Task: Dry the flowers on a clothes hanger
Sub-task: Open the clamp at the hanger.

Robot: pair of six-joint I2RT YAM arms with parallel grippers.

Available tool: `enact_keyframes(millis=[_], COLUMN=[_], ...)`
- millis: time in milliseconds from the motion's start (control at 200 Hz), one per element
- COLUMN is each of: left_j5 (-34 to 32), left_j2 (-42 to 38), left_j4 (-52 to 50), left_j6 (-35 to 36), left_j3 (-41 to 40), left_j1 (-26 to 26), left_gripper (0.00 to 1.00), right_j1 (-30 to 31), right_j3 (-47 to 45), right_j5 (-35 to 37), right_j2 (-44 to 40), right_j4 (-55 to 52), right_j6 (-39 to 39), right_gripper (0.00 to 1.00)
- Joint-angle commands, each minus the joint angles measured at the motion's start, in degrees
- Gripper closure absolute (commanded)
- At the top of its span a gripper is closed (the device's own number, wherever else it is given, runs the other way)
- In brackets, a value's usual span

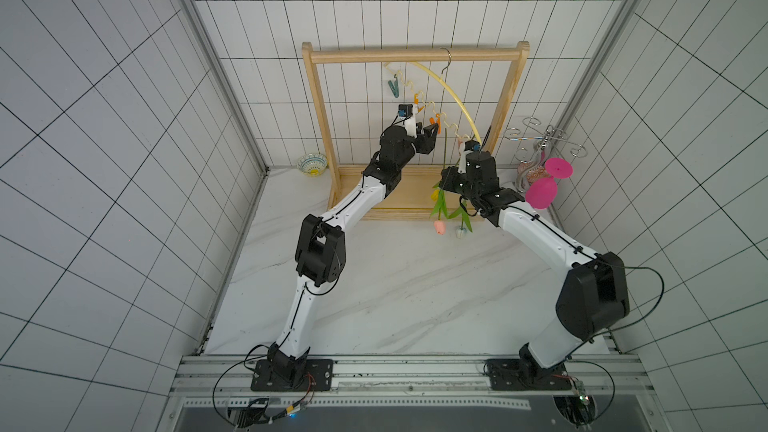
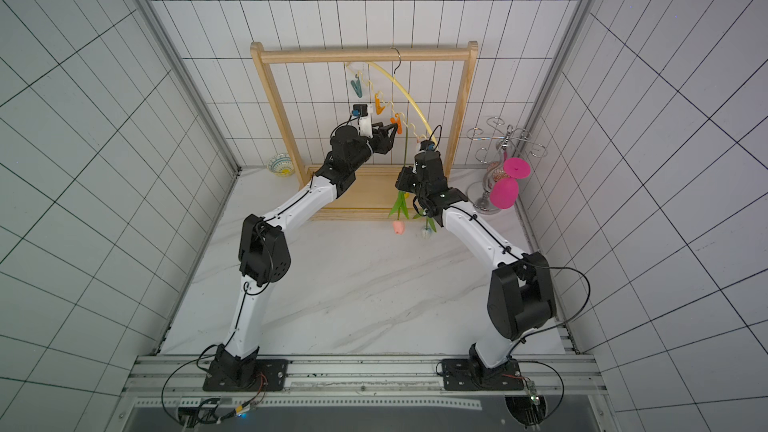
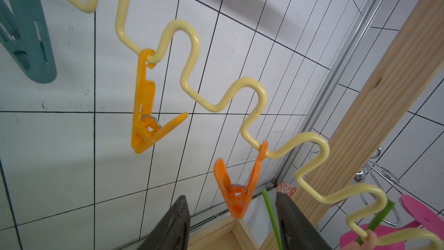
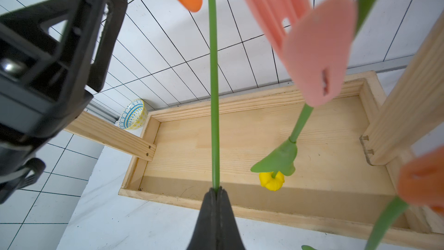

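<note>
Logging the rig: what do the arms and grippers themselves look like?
The left arm and right arm share white link shells, bulky black joint housings and thin black cables running alongside. The left gripper and right gripper are black, with dark wedge-shaped fingers tapering to narrow tips.

**A:** How do the arms stand?

**B:** The left arm (image 1: 320, 243) climbs from its near-left base, bends at the elbow and reaches far and to the right. The right arm (image 1: 540, 234) rises from the near-right base and leans far and to the left. Both wrists are raised, near each other but apart.

**A:** And the grippers?

**B:** The left gripper (image 1: 432, 135) is the higher one and points right, its jaws parted with nothing pinched. The right gripper (image 4: 216, 189) sits lower, jaws pressed together on a thin green stem (image 4: 214, 92).
</note>
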Motion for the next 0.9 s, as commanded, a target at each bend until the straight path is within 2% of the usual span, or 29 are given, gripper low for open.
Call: enact_keyframes(millis=[0, 430, 895], left_j5=[2.2, 6.3, 5.2], left_j2=[-0.8, 5.4, 8.1], left_j4=[0.8, -1.2, 0.7], left_j6=[-0.2, -0.8, -1.6], left_j3=[1.2, 10.7, 11.1], left_j1=[0.8, 0.4, -0.1], left_gripper=[0.41, 0.41, 0.42], right_j1=[-0.4, -0.4, -0.4], right_j3=[3.9, 5.5, 4.9], right_j5=[-0.4, -2.2, -2.0], right_j2=[0.2, 0.6, -0.2], right_j4=[1.4, 1.7, 1.2], right_j6=[0.1, 0.8, -0.7], right_gripper=[1.00, 1.00, 1.00])
